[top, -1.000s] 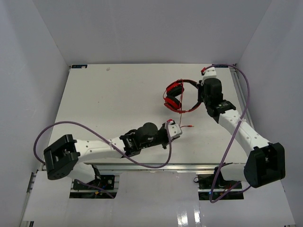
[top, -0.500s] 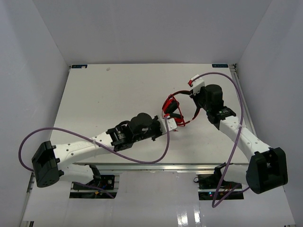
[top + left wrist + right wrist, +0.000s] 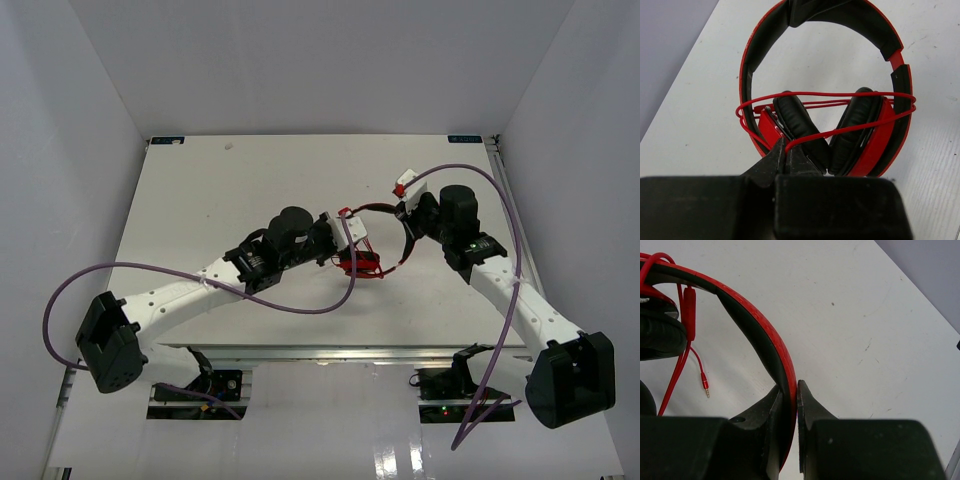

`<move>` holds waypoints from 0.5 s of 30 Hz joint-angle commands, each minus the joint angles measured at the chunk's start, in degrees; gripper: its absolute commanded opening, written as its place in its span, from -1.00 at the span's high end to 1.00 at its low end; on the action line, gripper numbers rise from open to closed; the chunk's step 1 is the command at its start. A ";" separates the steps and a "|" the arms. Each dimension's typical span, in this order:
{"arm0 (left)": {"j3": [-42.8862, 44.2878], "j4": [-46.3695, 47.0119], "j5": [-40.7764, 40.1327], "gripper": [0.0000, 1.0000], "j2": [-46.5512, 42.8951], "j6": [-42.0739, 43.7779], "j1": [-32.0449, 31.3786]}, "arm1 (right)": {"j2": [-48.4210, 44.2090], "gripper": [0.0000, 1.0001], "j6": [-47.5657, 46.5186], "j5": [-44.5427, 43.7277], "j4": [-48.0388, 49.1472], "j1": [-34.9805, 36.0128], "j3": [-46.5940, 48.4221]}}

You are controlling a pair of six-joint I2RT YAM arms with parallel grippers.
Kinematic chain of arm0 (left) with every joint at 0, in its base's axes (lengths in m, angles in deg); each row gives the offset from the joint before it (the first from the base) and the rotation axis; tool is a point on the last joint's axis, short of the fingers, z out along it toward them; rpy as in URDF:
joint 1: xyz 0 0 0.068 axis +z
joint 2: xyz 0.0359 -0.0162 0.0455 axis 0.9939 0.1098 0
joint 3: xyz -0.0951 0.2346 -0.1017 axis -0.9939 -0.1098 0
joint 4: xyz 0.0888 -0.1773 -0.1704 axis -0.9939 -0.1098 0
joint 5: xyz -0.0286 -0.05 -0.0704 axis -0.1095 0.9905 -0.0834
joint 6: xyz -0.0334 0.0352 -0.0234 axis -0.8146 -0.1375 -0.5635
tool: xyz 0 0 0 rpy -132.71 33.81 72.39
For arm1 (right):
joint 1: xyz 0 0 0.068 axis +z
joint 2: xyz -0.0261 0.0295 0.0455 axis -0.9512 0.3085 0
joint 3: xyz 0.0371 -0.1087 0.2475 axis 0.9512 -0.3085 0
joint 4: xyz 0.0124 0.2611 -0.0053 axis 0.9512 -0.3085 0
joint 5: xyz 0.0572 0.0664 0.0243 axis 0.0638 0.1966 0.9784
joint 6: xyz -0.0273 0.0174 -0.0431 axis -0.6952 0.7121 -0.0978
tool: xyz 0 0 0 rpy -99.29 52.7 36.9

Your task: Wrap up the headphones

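Observation:
The red headphones (image 3: 368,262) are held above the white table (image 3: 200,190), right of centre. My left gripper (image 3: 349,228) is shut on the thin red cord (image 3: 840,94), at the left earcup (image 3: 771,127). In the left wrist view the cord runs in several loops across both earcups, and the left gripper (image 3: 785,148) pinches it at its tips. My right gripper (image 3: 403,213) is shut on the black-and-red headband (image 3: 765,325), with the band pinched at the right gripper (image 3: 790,386). The cord's plug (image 3: 705,386) hangs loose under the band.
Thick purple robot cables (image 3: 300,305) (image 3: 505,195) loop from the left arm and over the right arm. White walls (image 3: 60,150) enclose the table on three sides. The arm bases stand at the near edge.
My left gripper has swung from the near side of the headphones to their far left, carrying the cord across the earcups. My right gripper has shifted the headband left and nearer.

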 commanded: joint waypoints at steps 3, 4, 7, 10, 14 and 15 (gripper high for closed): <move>3.80 6.67 -0.32 0.87 0.72 1.52 3.96 | -2.21 0.85 0.29 6.88 -2.50 0.95 -0.83; 3.63 7.01 -0.30 0.83 0.78 1.45 4.26 | -2.24 0.85 0.22 6.69 -2.57 1.10 -1.05; 3.40 7.52 -0.23 0.71 0.92 1.23 4.62 | -2.08 0.85 0.06 6.73 -3.09 1.41 -1.40; 3.01 7.46 -0.44 0.66 1.04 1.33 5.12 | -2.17 0.85 0.45 7.59 -3.31 1.46 -1.52; 1.88 7.83 -0.68 0.57 0.77 1.39 5.89 | -2.26 0.85 1.50 8.90 -4.27 1.53 -0.98; 1.57 7.95 -0.81 0.55 0.71 1.33 6.14 | -2.26 0.85 1.88 9.33 -4.40 1.53 -0.86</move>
